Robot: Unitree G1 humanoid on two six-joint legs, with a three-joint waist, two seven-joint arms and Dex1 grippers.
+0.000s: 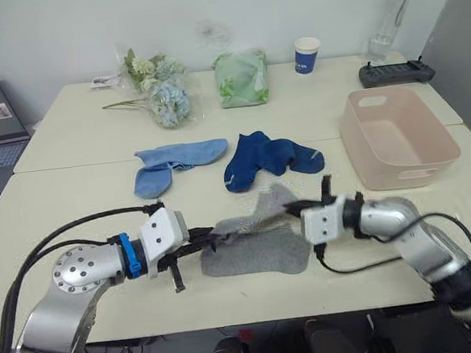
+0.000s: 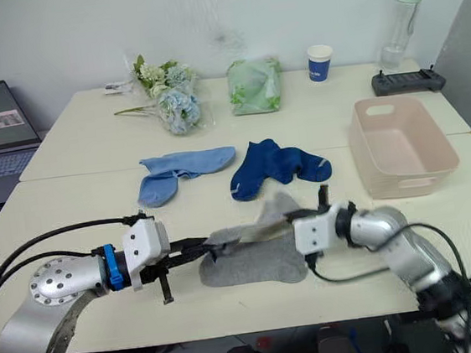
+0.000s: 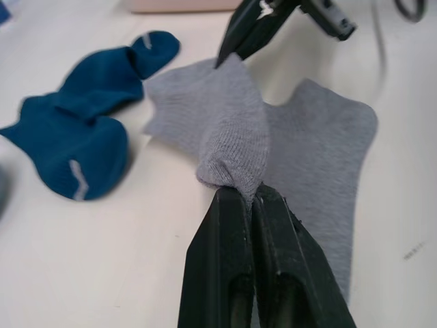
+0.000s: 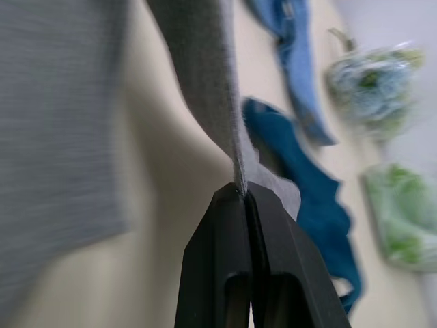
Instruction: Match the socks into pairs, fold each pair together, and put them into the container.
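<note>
Grey upper sock (image 1: 253, 218) is stretched between both grippers above a second grey sock (image 1: 257, 257) lying flat on the table (image 1: 70, 202). Left gripper (image 3: 247, 195) is clamped on one end, right gripper (image 4: 240, 193) on the other. Pink tub (image 1: 400, 138) stands well apart, beyond the right arm.

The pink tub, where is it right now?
The pink tub stands on the robot's right side of the table, beyond the right gripper, right of the navy socks and near the black controller.
</note>
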